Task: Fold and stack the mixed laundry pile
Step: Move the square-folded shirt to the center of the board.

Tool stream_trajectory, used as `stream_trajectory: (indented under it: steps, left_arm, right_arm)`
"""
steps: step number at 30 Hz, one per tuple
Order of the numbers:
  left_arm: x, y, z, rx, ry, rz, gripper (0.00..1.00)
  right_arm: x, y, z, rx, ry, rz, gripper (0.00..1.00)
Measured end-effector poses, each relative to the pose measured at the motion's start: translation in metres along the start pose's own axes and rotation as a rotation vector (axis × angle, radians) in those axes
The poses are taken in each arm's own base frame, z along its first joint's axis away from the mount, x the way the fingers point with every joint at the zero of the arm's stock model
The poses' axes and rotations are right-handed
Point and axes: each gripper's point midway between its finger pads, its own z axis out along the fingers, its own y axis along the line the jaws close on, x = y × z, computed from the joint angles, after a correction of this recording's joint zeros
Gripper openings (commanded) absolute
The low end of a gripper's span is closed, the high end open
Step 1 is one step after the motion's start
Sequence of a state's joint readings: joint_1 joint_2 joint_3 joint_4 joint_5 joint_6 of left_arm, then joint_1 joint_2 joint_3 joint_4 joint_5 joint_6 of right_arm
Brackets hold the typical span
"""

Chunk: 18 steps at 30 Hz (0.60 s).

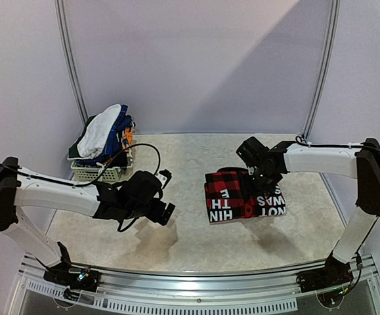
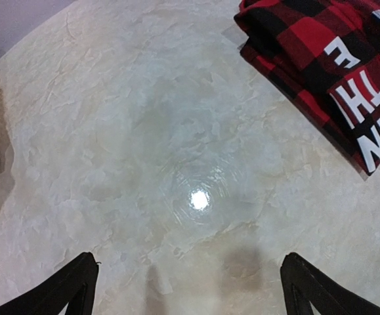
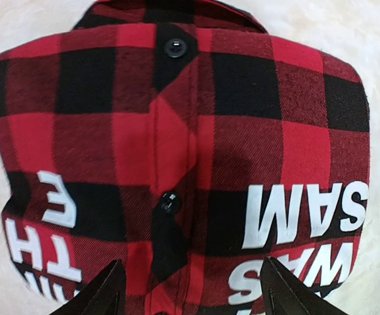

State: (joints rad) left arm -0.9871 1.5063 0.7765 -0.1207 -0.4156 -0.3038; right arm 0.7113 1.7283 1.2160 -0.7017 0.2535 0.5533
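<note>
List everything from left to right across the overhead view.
white basket heaped with the laundry pile → left pincer → folded plaid shirt

plaid shirt (image 3: pixel 176 131) | white print: "SAM", "WAS", "TH", "E" | rest cut off

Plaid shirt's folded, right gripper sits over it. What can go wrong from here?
1. The right gripper hangs open close above the plaid shirt; a finger could catch the placket on lifting and undo the fold.
2. The laundry pile is heaped above the basket rim; pulling one piece may drag others out or tip it.
3. The left arm's cable loops near that basket and might snag.
</note>
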Motion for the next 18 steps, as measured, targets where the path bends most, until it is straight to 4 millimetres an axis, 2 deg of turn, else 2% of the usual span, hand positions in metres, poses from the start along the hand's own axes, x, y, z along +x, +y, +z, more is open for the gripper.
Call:
stream_trajectory:
  steps: [3, 11, 18]
  left_arm:
    - [0.001, 0.0, -0.001, 0.006, -0.002, -0.002, 0.99]
    - [0.014, 0.002, 0.001, 0.002, 0.02, 0.005, 0.98]
    - [0.016, 0.003, 0.001, 0.001, 0.022, 0.006, 0.98]
  right_arm:
    - [-0.001, -0.003, 0.012, 0.024, 0.019, 0.008, 0.66]
    - [0.004, 0.01, 0.047, 0.014, 0.076, -0.007, 0.62]
    - [0.0, 0.013, 0.062, 0.001, 0.09, 0.002, 0.62]
